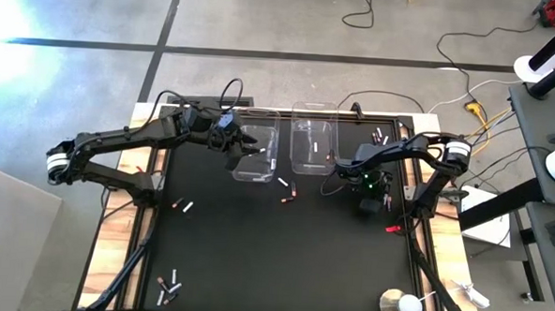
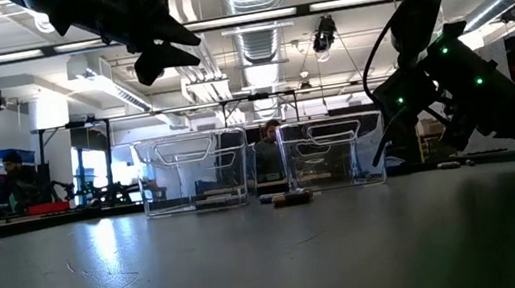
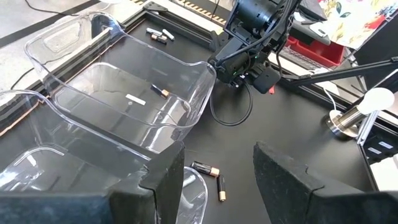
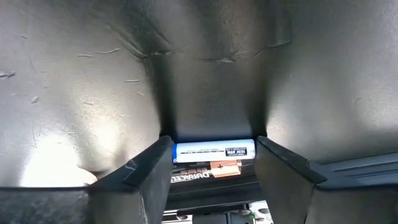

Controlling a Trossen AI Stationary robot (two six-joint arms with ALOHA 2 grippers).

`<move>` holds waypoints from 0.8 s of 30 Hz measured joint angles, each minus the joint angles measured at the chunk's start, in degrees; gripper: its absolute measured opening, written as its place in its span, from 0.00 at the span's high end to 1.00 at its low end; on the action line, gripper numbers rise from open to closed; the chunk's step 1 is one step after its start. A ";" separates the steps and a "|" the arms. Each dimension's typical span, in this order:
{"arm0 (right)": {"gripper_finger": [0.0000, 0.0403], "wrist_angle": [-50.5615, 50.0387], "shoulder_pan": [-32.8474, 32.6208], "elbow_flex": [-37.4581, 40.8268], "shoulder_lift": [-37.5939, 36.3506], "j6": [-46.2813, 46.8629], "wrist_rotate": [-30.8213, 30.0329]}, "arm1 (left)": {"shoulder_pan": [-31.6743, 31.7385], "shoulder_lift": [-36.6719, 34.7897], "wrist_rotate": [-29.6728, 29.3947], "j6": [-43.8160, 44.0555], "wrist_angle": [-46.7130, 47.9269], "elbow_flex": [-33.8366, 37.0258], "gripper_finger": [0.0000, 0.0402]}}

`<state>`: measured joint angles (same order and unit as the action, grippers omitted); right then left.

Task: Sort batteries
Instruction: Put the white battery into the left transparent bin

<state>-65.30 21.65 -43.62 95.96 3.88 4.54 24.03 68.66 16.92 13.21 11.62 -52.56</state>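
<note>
On the black mat, left to right: the left gripper [image 1: 243,146] hangs over the left bin [image 1: 256,155], fingers spread with nothing between them, no battery within its reach. Loose batteries lie scattered, some at the mat's near-left corner [image 1: 168,287], one pair [image 1: 288,190] just in front of the two bins, others near the far-right corner [image 1: 381,137]. The right bin [image 1: 313,146] already holds one white and one copper-ended battery [image 3: 159,91].

At the right side, the right gripper [image 4: 213,163] is down at the mat, its two fingers [image 4: 149,168] flanking a white battery [image 4: 214,150] that lies crosswise between them, end to end across the gap. A dark copper-topped battery [image 4: 208,169] lies just beside it, parallel and possibly touching. The jaws stand part-closed around the white cell; whether the pads already press its ends cannot be told.

Judged from its look, the white cell is small, light, rigid and smooth, likely to roll or squirt out. A hold by its two flat ends, as lined up here, needs square contact; a pinch across the round body would be surer, though the neighbour crowds that side
</note>
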 joint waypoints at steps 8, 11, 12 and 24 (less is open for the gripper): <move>0.51 0.04 0.00 0.02 -0.19 0.00 0.00 | -0.04 -0.83 0.09 0.85 0.00 0.00 0.58; 0.51 0.03 0.00 -0.01 -0.30 -0.02 0.00 | -0.04 -1.61 0.09 0.85 -0.02 0.00 0.58; 0.51 -0.01 0.00 -0.08 -0.33 -0.03 0.00 | -0.04 -1.96 0.09 0.85 0.00 0.00 0.58; 0.50 -1.37 -0.01 -1.28 -1.03 -0.07 0.07 | -0.04 -3.28 0.27 1.35 -0.72 -0.02 0.58</move>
<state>-66.67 21.64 -44.89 94.93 3.81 4.61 23.99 65.39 17.19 14.57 10.90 -52.58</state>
